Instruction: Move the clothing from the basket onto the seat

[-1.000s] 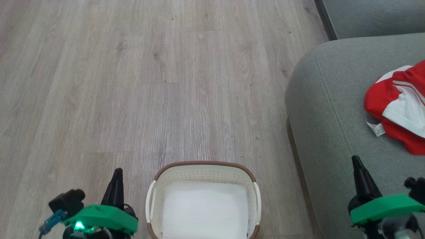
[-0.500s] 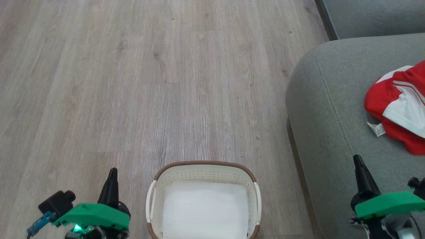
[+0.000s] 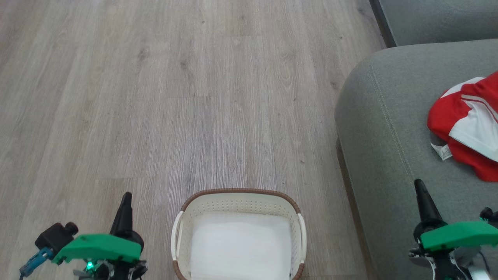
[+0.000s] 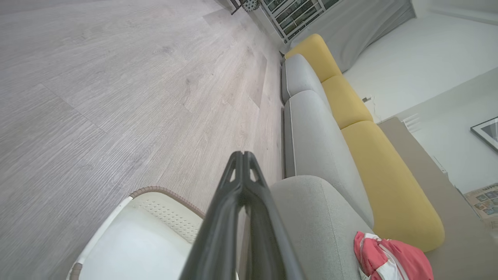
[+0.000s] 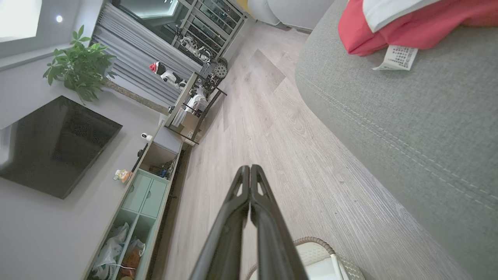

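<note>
We found the grey wood-plank floor point(image 3: 155, 97) carrying the cream basket point(image 3: 237, 202), and just beside it the grey-green seat point(image 3: 389, 116) carrying the red-and-white clothing point(image 3: 467, 124), whose small tag lay on the cushion.

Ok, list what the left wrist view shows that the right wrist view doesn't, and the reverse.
Left wrist, not right wrist: yellow cushions and a framed picture. Right wrist, not left wrist: TV, plant, cabinet. Both: basket, seat, clothing lying on the seat, floor. Each view also has its own arm's fingers closed together: left gripper, right gripper.
</note>
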Available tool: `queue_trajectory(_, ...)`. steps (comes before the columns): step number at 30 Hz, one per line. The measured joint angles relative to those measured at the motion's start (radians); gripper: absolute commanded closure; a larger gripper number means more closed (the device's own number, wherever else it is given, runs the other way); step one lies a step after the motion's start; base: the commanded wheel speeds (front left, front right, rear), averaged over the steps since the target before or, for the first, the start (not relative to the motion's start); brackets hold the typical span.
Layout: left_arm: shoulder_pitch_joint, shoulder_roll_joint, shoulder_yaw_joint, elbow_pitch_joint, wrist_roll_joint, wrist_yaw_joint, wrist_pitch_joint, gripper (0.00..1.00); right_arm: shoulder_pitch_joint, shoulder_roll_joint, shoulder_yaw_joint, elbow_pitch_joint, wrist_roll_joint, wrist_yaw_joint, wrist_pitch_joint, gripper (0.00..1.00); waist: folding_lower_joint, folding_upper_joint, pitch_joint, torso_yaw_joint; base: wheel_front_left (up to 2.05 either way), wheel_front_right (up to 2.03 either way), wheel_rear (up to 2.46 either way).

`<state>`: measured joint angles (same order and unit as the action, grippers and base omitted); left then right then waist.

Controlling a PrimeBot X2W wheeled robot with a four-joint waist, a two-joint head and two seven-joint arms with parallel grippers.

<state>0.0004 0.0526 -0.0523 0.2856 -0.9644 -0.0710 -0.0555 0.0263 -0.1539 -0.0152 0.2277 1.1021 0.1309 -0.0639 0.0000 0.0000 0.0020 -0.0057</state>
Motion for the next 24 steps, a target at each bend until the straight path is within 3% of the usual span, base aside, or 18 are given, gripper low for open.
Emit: queue_trajectory(24, -0.02, -0.001, 0.049, -0.002, -0.272, -0.018, 0.068, 1.0, -0.036, 0.041, -0.044, 0.02, 0.215, 0.0, 0.071, 1.0, 0.0, 0.0, 0.0, 0.002, 0.0, 0.0, 0.0)
